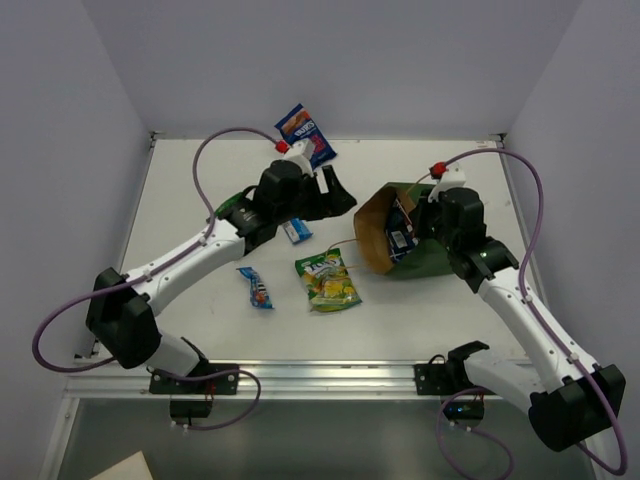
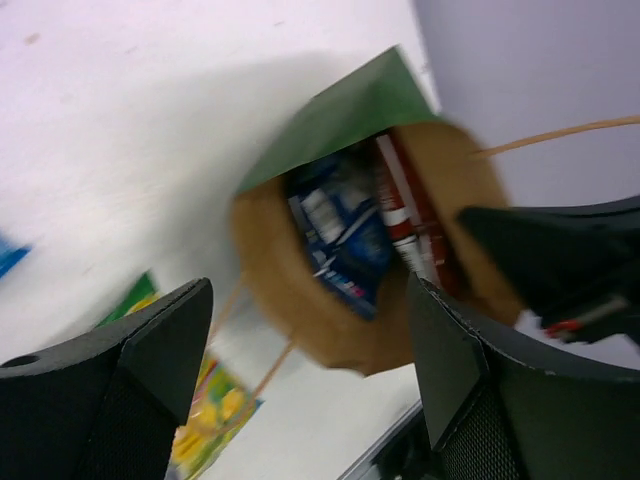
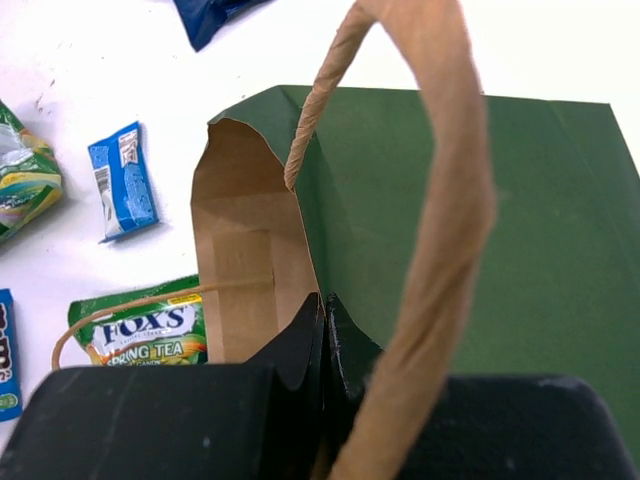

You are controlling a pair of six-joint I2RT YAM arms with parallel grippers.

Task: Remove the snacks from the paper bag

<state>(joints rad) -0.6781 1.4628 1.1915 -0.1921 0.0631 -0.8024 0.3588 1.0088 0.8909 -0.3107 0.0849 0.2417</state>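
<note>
Spread left gripper [image 2: 308, 295] faces blue and red snacks [image 2: 345, 235] inside the paper bag [image 2: 330, 120]; the right wrist view shows right gripper [image 3: 322, 335] pinching its rim.

Noted dark green on the outer face of the tall paper bag [image 3: 480, 200], plain brown kraft on its inside; tan on its twisted-paper loop handle [image 3: 440, 200]; found dark blue with white print on a crinkly foil packet [image 2: 345, 235] in its mouth, red and white on a long bar [image 2: 405, 215] beside that; saw yellow-green with white lettering on the flat foil sweet packet [image 1: 328, 282]; bright blue and white on the small square packet [image 1: 296, 231]; mostly blue on the slim bar [image 1: 256, 288]; dark blue, orange and magenta on the far packet [image 1: 306, 133]; white on the table [image 1: 400, 320]; purple on the arm cables [image 1: 238, 130].
</note>
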